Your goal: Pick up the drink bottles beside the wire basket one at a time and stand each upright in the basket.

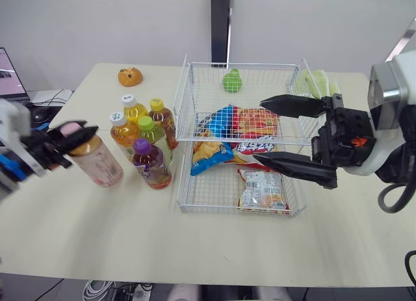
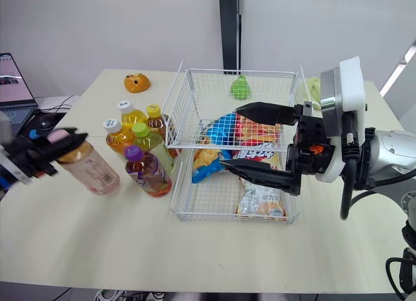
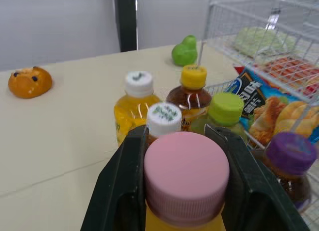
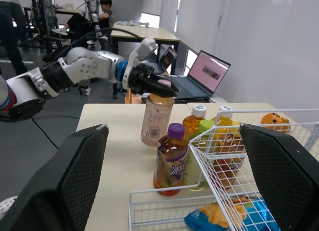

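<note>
While the pink-capped bottle [image 1: 101, 163] is clamped at its neck by the left gripper [image 1: 73, 142] at the frame's left edge, its long axis is tilted (cap leftward). The basket [image 1: 185, 99] lies rightward, beneath the wide-spread right gripper [image 1: 259, 130].

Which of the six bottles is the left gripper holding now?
The pink-capped bottle: the jaws of the left gripper clamp its cap and it leans, apart from the five other bottles standing together beside the basket.
</note>
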You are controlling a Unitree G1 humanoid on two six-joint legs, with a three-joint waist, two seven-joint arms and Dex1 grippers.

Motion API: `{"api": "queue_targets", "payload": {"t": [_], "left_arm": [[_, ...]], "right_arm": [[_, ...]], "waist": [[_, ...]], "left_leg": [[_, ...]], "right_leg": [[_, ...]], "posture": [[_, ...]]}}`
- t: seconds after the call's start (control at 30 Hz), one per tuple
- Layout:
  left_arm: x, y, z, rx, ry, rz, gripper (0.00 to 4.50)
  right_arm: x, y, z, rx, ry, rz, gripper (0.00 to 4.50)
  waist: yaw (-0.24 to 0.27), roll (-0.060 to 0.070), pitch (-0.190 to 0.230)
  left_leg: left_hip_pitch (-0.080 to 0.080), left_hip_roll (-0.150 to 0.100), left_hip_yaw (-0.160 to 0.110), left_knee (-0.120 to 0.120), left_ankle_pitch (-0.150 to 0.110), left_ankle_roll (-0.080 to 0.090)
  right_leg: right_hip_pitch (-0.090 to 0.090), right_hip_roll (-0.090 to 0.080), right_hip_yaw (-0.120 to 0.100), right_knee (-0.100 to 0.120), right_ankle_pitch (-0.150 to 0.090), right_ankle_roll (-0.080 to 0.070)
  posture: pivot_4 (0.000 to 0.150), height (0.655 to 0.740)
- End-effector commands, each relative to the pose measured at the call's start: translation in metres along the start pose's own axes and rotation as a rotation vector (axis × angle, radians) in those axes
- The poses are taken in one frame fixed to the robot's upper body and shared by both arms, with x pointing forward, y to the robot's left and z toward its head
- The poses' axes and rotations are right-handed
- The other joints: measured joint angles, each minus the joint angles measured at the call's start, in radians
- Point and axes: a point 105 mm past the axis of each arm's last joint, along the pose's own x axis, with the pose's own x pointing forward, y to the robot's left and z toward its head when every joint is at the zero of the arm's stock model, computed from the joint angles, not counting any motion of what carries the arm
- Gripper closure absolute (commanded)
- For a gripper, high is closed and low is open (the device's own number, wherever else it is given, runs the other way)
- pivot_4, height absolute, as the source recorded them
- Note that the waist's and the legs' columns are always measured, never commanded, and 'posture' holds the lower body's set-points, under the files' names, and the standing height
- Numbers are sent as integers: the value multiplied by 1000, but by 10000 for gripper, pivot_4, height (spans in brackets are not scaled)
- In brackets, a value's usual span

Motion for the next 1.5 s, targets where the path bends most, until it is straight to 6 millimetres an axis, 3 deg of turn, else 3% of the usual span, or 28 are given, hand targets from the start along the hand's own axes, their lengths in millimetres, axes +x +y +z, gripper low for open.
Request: {"api": "queue_targets", "payload": {"t": [0.03, 0.23, 0.4, 0.57, 0.7, 0.93, 1.03, 1.13, 1.37, 1.5], "left_arm": [[-12, -8, 43, 31, -51, -97, 31209], [-12, -21, 105, 76, -95, -208, 31209], [3, -39, 149, 132, -173, -329, 31209], [35, -52, 194, 156, -317, -457, 31209], [71, -68, 219, 170, -401, -564, 31209], [147, -110, 222, 241, -456, -708, 31209], [188, -147, 209, 250, -460, -782, 31209], [215, -172, 196, 274, -455, -797, 31209], [258, -222, 177, 260, -464, -773, 31209], [273, -230, 164, 261, -432, -727, 31209]], "right_arm": [[0, -1, 7, -40, -32, 4, 0], [1, -5, 5, -48, -37, -17, 0], [-3, -15, 5, -62, -42, -93, 0], [-10, -29, 10, -114, -33, -204, 0], [-19, -33, 9, -150, 13, -292, 0], [-40, -34, 14, -220, 75, -464, 0], [-52, -31, 16, -245, 99, -561, 0], [-57, -32, 12, -234, 112, -619, 0], [-57, -31, 3, -218, 132, -716, 0], [-59, -29, 3, -218, 132, -750, 0]], "waist": [[0, 0, 0], [0, -2, 2], [1, -4, 3], [4, -5, 4], [4, -6, 5], [4, -6, 5], [10, -8, 6], [7, -9, 7], [-10, -8, 7], [-10, -8, 7]], "left_leg": [[0, 0, 0, 0, 0, 0], [-2, 0, 0, -2, 0, 0], [-4, -1, 0, 0, 2, -4], [-11, -1, 0, 4, 3, -4], [-17, -1, 0, 10, 3, -4], [-18, -1, 1, 12, 3, -4], [-18, -1, 0, 12, 3, -4], [-21, -1, 0, 13, 3, -4], [-20, -1, 2, 12, 3, -4], [-20, -1, 2, 12, 3, -4]], "right_leg": [[0, 0, 0, -1, 0, 0], [-2, 0, 0, -2, 0, 0], [-3, 0, 0, 0, 0, 0], [-10, 1, -1, 5, 0, 0], [-14, 2, 0, 8, 0, 1], [-14, 1, 1, 7, 0, 1], [-14, 1, 0, 7, 0, 1], [-15, 1, 1, 7, 1, 2], [-17, 2, 2, 9, 1, 2], [-17, 2, 2, 9, 1, 2]], "posture": [[1500, 7400], [1500, 7400], [1500, 7400], [1500, 7400], [1500, 7400], [1500, 7400], [1500, 7400], [1500, 7400], [1500, 7400], [1500, 7400]]}}
